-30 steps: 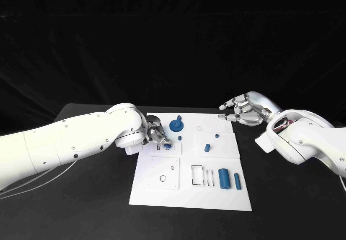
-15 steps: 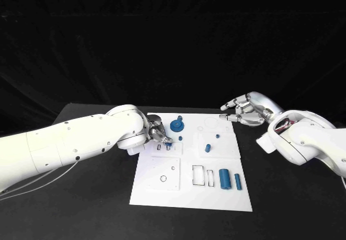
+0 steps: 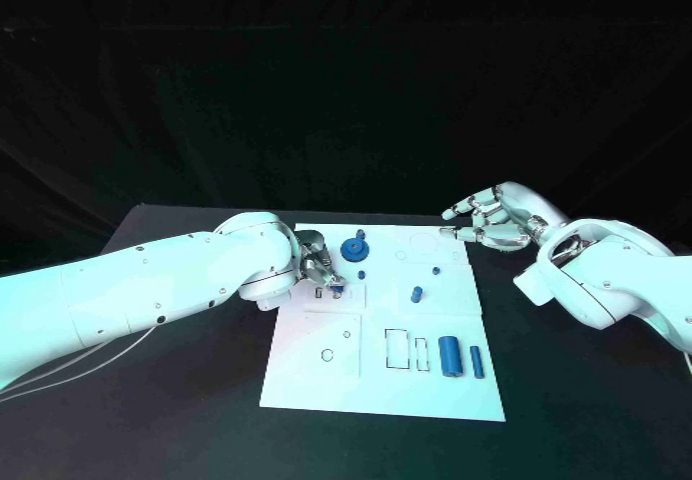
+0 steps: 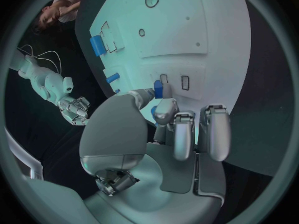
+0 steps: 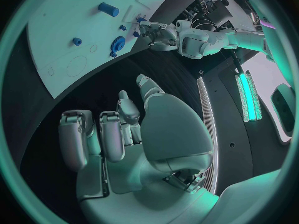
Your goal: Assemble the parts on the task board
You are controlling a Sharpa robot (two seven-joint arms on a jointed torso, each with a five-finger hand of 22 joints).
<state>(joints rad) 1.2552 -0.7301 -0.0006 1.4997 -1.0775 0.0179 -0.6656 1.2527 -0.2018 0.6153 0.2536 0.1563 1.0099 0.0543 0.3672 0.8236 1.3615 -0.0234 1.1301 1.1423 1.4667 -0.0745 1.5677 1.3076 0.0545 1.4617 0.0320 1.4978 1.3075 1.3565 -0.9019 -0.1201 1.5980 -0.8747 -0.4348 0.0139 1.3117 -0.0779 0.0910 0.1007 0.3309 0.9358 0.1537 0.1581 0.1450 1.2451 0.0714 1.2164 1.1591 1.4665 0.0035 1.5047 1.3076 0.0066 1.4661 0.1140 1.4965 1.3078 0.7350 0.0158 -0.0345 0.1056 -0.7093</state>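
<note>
My left hand [image 3: 320,268] pinches a small blue part [image 4: 158,89] right over the board [image 3: 378,395] slots (looks like insertion), next I'd line it up and press. Right hand [image 3: 488,222] hovers off-board, fingers curled, empty.

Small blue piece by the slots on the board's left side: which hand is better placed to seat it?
Left. The left hand already pinches the blue piece just above the slots. The right hand hovers off the board's far right corner, holding nothing.
</note>
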